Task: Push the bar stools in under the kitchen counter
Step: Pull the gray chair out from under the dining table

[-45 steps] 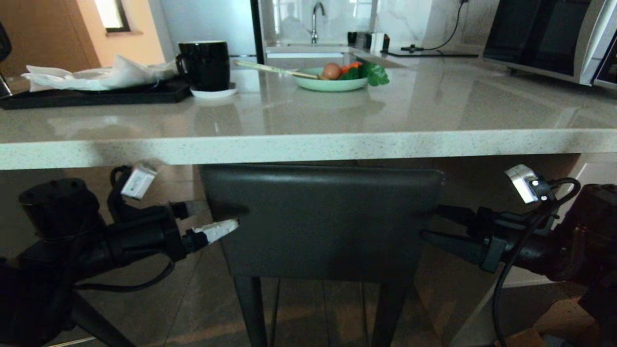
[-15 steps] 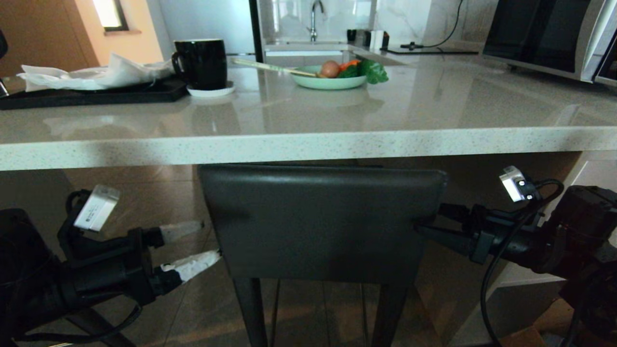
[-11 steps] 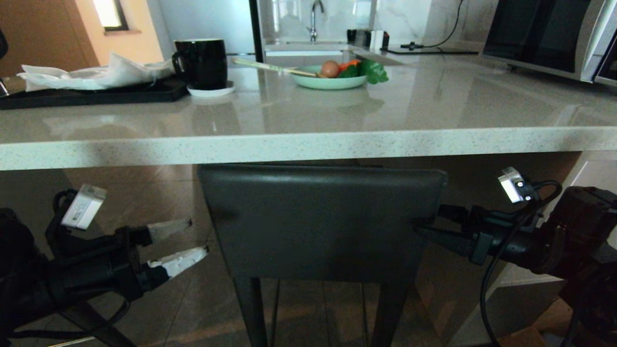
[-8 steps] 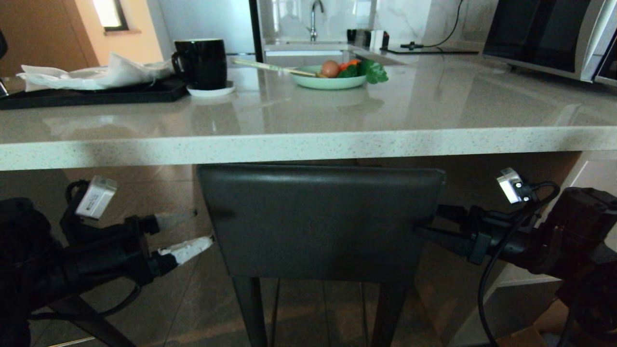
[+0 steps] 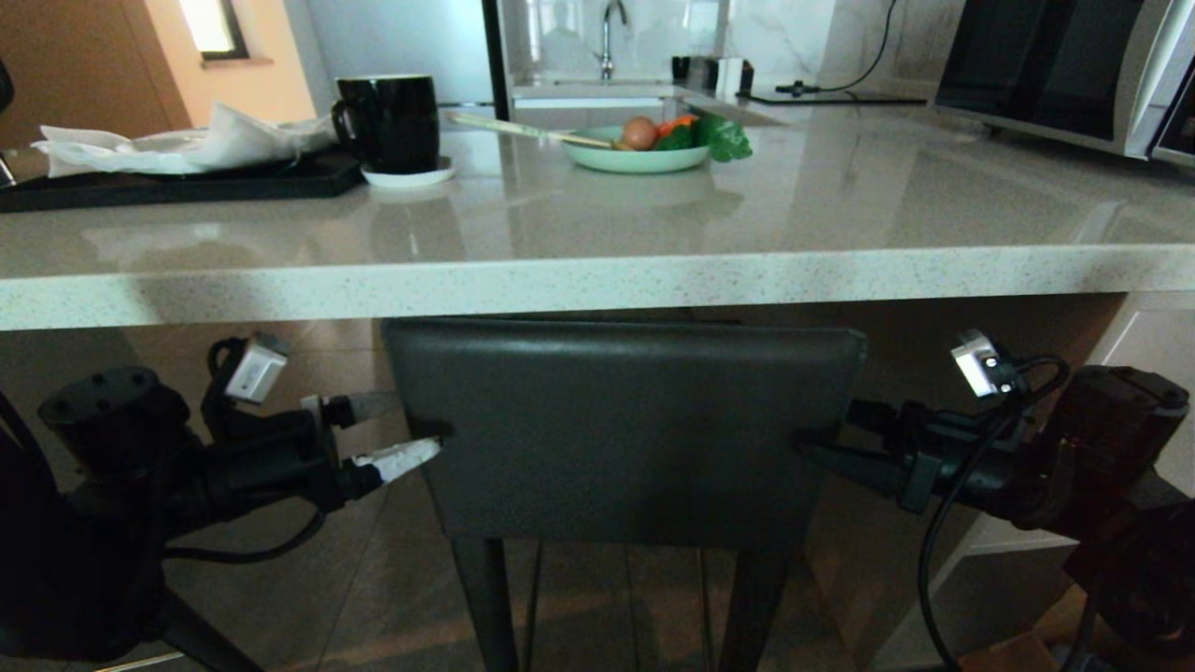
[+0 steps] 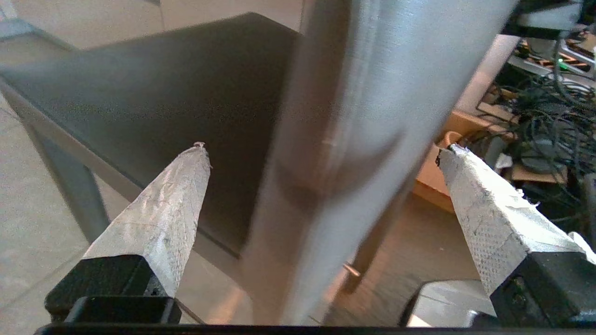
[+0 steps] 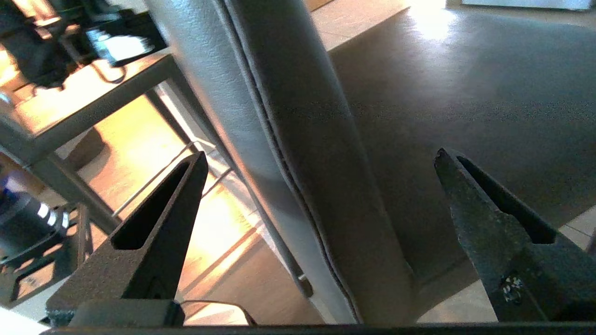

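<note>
At the left edge of the stool's backrest, the left tool [image 5: 397,434] has its two tape-wrapped fingers [image 6: 163,218] spread wide, one on each side of the upright dark-grey leather backrest [image 5: 621,429]; the near fingertip meets the rear face of the pad at its edge. From the left wrist, the backrest edge stands between the fingers with a gap on both sides, so nothing is pinched. On the opposite edge, the right tool [image 5: 826,439] is likewise spread, its black pointed fingers [image 7: 153,246] straddling the stitched edge of the same backrest, with the square dark seat [image 7: 465,93] beyond them. Both arms reach in level from the sides.

This tall bar stool [image 5: 616,467] with thin dark tapered legs stands directly before the robot, the top of its backrest just below the thick, pale, speckled, glossy stone table [image 5: 597,280], and its seat lies beneath the slab. A leg of another stool is in view at the lower left.

On the table sit a black mug [image 5: 389,123] on a small white saucer [image 5: 411,175], a dark flat tray [image 5: 187,179] holding crumpled white paper [image 5: 187,140], and a pale green dish [image 5: 639,157] with an egg, green leaves and something orange. A microwave [image 5: 1055,70] stands at the far right, and a sink tap [image 5: 611,28] shows farther back.
</note>
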You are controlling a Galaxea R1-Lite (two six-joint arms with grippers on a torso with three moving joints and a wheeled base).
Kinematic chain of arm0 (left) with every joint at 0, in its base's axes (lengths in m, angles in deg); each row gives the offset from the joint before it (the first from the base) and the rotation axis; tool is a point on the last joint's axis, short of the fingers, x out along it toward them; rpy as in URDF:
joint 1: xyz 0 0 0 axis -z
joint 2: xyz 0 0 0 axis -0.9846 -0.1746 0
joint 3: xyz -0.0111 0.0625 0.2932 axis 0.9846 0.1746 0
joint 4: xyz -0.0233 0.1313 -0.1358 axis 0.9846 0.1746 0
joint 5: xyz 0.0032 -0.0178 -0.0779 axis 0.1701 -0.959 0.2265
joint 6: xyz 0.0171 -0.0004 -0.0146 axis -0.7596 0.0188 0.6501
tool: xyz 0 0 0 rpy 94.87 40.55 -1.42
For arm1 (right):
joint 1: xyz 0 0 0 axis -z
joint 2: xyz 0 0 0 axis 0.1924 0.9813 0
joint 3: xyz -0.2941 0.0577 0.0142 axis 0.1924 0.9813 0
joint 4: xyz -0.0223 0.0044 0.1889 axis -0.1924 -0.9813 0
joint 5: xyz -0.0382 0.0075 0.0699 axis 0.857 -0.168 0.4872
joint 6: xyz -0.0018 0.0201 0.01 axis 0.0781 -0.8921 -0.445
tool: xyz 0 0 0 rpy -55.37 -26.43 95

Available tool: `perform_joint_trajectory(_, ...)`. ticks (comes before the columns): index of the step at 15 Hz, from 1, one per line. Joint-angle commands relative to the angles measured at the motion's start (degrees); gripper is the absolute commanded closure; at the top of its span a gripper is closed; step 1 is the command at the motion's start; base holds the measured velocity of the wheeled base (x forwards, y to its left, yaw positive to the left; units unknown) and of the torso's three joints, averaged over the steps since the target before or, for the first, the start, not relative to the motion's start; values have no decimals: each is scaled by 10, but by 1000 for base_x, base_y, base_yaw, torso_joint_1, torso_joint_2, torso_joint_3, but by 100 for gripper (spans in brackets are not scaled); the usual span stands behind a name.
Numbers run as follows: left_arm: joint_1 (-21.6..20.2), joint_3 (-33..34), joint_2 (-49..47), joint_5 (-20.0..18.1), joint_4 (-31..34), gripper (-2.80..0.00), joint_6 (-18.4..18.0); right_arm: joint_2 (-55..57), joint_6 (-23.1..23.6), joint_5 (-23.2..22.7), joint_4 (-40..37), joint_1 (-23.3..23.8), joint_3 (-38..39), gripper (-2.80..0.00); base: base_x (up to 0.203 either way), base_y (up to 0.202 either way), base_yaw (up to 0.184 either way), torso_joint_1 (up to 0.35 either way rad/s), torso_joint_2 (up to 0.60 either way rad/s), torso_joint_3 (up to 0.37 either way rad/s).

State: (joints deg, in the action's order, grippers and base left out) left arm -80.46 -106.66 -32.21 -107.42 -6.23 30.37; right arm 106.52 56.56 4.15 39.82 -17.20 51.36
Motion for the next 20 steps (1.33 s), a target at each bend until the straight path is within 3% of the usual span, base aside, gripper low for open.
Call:
perform_joint_trajectory(1, 5, -25, -19, -14, -5, -280, 2, 3, -1, -18, 7, 0, -10, -280, 0, 0, 0, 0, 0, 0)
perform_joint_trajectory(6, 63, -49, -14, -28, -5, -280, 22, 0, -4, -72, 15, 0, -38, -280, 0, 0, 0, 0, 0, 0)
perform_joint_trajectory(9, 66, -49, -27, -28, -5, -280, 23, 20, -1, -97, 16, 2, -42, -280, 0, 0, 0, 0, 0, 0)
perform_joint_trajectory(20, 72, -43, -58, -25, -5, -280, 19, 60, 0, -97, 22, -4, -39, -280, 0, 0, 0, 0, 0, 0)
